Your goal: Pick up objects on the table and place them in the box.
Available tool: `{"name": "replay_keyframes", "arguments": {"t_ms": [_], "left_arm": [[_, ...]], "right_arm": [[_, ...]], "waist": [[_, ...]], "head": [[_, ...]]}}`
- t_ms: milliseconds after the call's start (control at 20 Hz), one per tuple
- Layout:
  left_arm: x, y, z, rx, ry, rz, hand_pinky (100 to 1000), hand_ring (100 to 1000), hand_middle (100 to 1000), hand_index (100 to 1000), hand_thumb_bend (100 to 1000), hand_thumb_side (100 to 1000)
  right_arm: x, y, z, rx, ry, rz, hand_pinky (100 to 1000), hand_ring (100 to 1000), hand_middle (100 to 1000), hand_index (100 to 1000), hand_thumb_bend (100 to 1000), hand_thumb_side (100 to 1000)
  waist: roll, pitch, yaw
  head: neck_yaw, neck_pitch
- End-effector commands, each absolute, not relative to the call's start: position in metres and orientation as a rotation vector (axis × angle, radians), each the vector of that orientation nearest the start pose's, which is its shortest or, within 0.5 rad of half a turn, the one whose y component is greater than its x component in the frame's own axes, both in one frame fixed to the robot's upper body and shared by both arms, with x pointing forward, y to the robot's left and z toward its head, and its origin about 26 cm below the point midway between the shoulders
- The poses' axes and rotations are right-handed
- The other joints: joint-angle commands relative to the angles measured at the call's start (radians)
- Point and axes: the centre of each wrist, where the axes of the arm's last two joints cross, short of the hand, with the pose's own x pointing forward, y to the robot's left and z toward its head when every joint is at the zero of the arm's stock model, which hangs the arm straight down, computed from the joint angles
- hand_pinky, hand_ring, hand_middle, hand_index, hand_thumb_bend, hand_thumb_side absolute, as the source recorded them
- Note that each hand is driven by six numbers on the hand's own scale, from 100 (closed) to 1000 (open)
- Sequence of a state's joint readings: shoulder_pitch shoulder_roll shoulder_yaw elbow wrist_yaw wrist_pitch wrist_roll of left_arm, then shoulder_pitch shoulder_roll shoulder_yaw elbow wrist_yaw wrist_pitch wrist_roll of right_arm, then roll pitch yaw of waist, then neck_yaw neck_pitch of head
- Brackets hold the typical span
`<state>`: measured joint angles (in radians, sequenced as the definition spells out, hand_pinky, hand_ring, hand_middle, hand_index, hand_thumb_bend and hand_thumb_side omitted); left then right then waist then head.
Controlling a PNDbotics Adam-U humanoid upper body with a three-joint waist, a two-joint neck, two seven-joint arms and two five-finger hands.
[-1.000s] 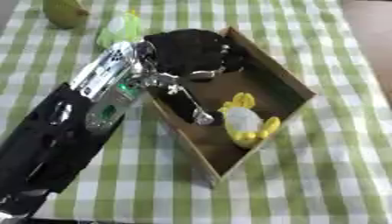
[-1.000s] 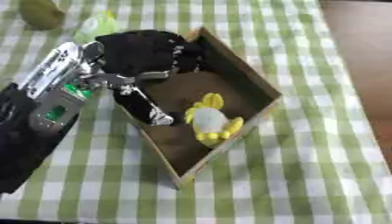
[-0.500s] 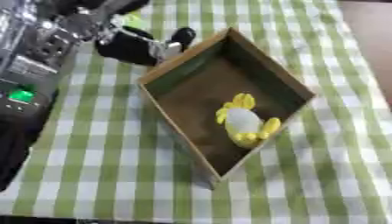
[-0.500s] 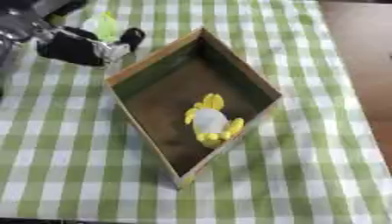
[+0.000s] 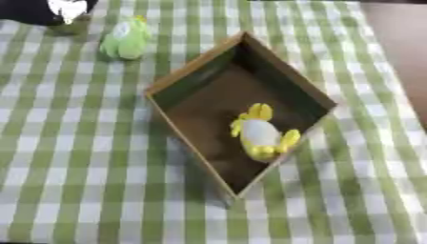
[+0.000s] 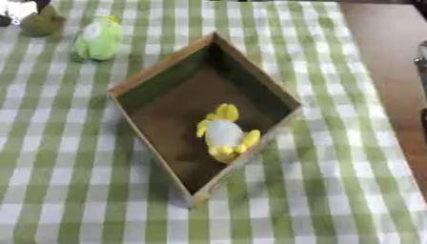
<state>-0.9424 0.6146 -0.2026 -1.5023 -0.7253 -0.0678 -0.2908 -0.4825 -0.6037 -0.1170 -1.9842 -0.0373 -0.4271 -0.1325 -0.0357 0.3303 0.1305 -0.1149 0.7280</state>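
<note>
An open brown box [image 5: 196, 71] stands cornerwise in the middle of the green checked table. A yellow and white soft toy [image 5: 260, 133] lies inside it near the right wall. A light green soft toy [image 6: 98, 39] lies on the cloth beyond the box's left corner. Further left sits a small olive, pear-shaped thing [image 6: 42, 24]. My left hand [image 5: 37, 12] shows only as a black shape with a white patch in the top left corner, above the olive thing. Its fingers are hidden.
The tablecloth [image 5: 83, 181] ends at the right, where a bare brown surface [image 6: 383, 43] begins. A grey sliver [image 6: 422, 66] that I cannot make out shows at the right edge in the right eye view.
My left arm has drawn back from over the box to the far top left corner. The yellow toy stays in the box. The view has shifted too.
</note>
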Motion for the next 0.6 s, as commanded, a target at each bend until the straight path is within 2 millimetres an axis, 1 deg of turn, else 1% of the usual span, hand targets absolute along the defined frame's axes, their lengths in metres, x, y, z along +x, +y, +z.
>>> {"name": "replay_keyframes", "arguments": {"t_ms": [50,250,350,450,500,600], "left_arm": [[0.409,0.272,0.341,-1.756,2.593,1.878,852,818,866,955,387,333],[0.421,0.292,0.334,-1.879,2.545,1.922,859,836,878,964,429,320],[0.425,0.302,0.332,-1.954,2.516,1.931,861,843,883,965,476,281],[0.429,0.313,0.331,-2.029,2.482,1.933,863,849,886,965,503,256],[0.431,0.319,0.33,-2.067,2.462,1.935,866,855,888,965,531,224],[0.434,0.331,0.328,-2.118,2.43,1.94,870,862,892,966,557,225]], "right_arm": [[0.296,-0.311,0.305,0.47,3.195,-0.594,837,837,675,927,100,470],[0.296,-0.311,0.305,0.472,3.193,-0.599,837,837,675,927,100,465],[0.296,-0.311,0.305,0.473,3.191,-0.602,837,836,674,927,100,470],[0.295,-0.311,0.306,0.475,3.189,-0.606,837,837,674,928,100,470],[0.295,-0.311,0.306,0.477,3.187,-0.608,837,837,674,928,100,470],[0.295,-0.311,0.306,0.479,3.185,-0.612,837,839,674,928,100,470]], "waist": [[0.004,-0.018,0.0],[0.004,-0.015,0.0],[0.004,-0.013,0.0],[0.005,-0.011,-0.001],[0.007,-0.009,-0.001],[0.009,-0.005,-0.002]], "head": [[0.001,-0.009],[0.003,-0.012],[0.007,-0.014],[0.008,-0.02],[0.008,-0.026],[0.008,-0.035]]}}
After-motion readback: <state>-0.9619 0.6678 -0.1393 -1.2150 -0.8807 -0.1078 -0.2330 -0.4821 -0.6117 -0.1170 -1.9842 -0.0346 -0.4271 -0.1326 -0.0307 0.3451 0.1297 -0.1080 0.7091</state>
